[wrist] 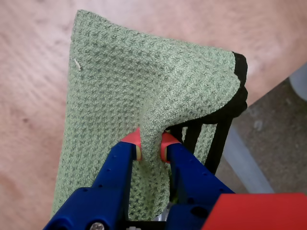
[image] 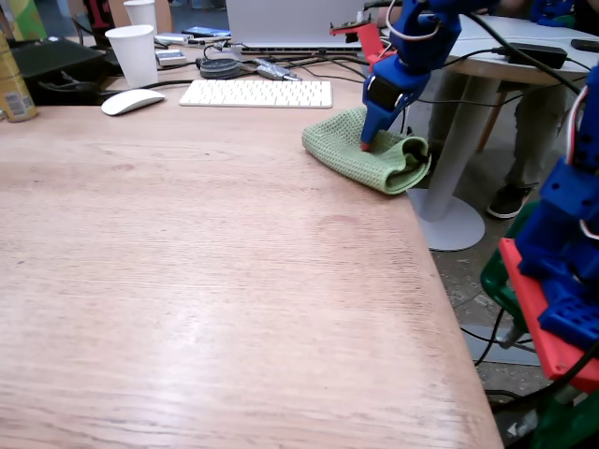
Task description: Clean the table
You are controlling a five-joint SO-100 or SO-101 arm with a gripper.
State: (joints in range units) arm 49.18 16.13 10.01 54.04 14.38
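A green waffle-weave cloth (image: 360, 150) lies bunched on the light-brown wooden table (image: 187, 262), close to its right edge in the fixed view. My blue gripper (image: 367, 143) comes down on it from above. In the wrist view the cloth (wrist: 144, 81) spreads over the table (wrist: 33, 86), and my gripper (wrist: 151, 146), with its red-tipped fingers (wrist: 131, 142), is shut on a raised fold of the cloth. A black striped border of the cloth shows at its right side.
Along the table's far side are a white keyboard (image: 256, 93), a white mouse (image: 131, 101), a paper cup (image: 134, 54), a can (image: 13, 89) and cables. A white round pedestal table (image: 487, 65) stands to the right. Another blue and red arm (image: 562, 290) is at the right edge.
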